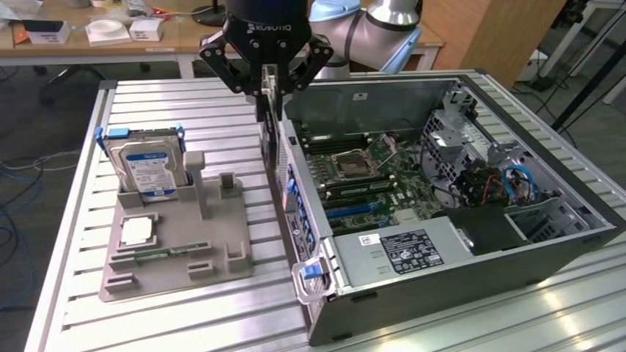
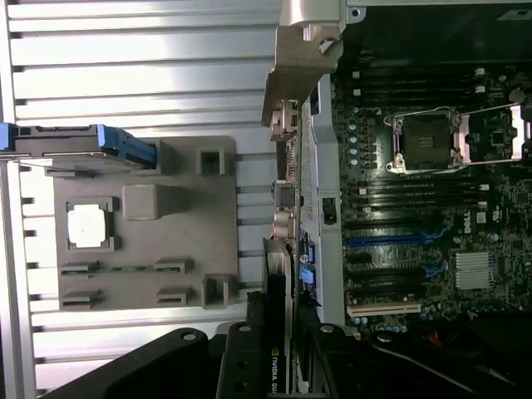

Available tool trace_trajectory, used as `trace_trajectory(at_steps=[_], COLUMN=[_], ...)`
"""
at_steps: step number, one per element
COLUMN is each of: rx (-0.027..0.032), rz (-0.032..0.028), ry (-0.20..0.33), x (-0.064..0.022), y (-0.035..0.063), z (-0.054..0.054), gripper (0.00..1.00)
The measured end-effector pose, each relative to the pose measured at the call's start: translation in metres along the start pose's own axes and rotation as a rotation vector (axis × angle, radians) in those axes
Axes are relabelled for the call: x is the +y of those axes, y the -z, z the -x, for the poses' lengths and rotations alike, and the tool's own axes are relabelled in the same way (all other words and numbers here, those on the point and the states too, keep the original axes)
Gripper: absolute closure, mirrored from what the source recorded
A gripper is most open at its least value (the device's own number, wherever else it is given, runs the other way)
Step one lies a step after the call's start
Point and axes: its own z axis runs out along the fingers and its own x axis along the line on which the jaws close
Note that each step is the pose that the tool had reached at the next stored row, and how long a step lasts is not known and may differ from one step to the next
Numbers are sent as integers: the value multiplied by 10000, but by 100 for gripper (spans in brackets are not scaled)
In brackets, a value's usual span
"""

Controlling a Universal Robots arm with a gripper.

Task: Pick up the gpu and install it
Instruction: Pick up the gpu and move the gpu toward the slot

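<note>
Gripper (image 1: 270, 89) work is going on at the upper middle of the exterior view, where the black fingers point straight down, clamped on the gpu (image 1: 266, 125). The jaws press on both flat faces of the thin card, which hangs edge-on below them. It is off the table (image 1: 146, 103), just outside the near wall of the open computer case (image 1: 470, 242), on the exterior view's left side of that wall. From the wrist view the gripper (image 2: 278, 366) pinches the dark gpu (image 2: 281, 283) at one end, and the card's silver bracket (image 2: 303, 58) sticks out at the far end, beside the edge of the case. Inside the case lies the motherboard (image 1: 372, 176) with its processor socket (image 1: 350, 163) and its long slots. To the exterior view's left, in the lower left of the frame, a grey holder (image 1: 176, 271) rests on the slatted table. A hard drive (image 1: 146, 165) stands upright in the holder, and a narrow green memory stick (image 1: 161, 253) stands on its long edge in it.
</note>
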Motion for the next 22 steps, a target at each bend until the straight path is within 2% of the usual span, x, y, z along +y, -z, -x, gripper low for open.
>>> trace_trajectory(at_steps=[22], rx=[0], rz=[0], ry=[-1], x=[12], y=[-3], z=[82], gripper=[74])
